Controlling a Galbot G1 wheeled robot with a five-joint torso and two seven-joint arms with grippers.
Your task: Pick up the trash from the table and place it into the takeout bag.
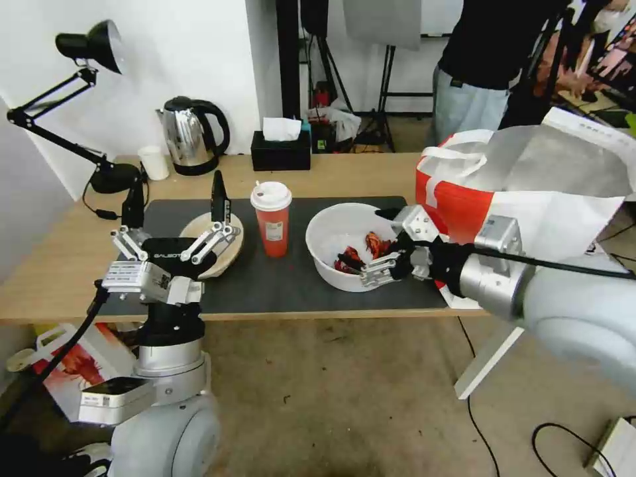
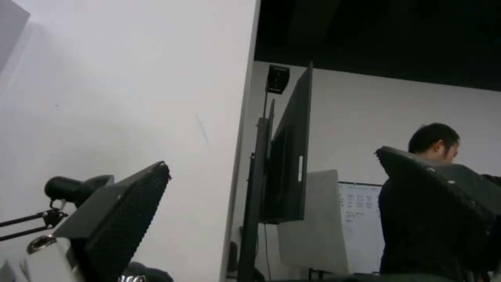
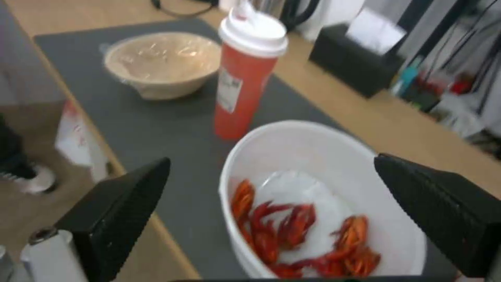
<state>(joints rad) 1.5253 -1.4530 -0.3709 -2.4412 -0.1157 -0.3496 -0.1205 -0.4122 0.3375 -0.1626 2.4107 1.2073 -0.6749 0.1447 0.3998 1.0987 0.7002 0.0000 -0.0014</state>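
Note:
On the table (image 1: 59, 265) lies a dark grey mat (image 1: 278, 285) with the trash on it. The wide white bowl (image 1: 328, 232) (image 3: 313, 156) holds red crayfish shells (image 1: 371, 246) (image 3: 303, 231). My right gripper (image 1: 369, 237) (image 3: 271, 162) hangs open over the bowl's right side, fingers spread wide, holding nothing. Left of the bowl stands the tall red cup (image 1: 271, 225) (image 3: 242, 78). Further left is the beige bowl (image 1: 196, 226) (image 3: 162, 62), partly hidden behind my left gripper (image 1: 175, 199) (image 2: 270, 160), which points upward, open. The takeout bag (image 1: 530, 192) stands open at the table's right end.
Along the table's back edge are a black desk lamp (image 1: 99, 46), a small white cup (image 1: 154, 162), a steel kettle (image 1: 192, 136) and a black tissue box (image 1: 280, 149). A smaller printed bag (image 1: 73, 358) lies on the floor at the left. A person stands behind the table.

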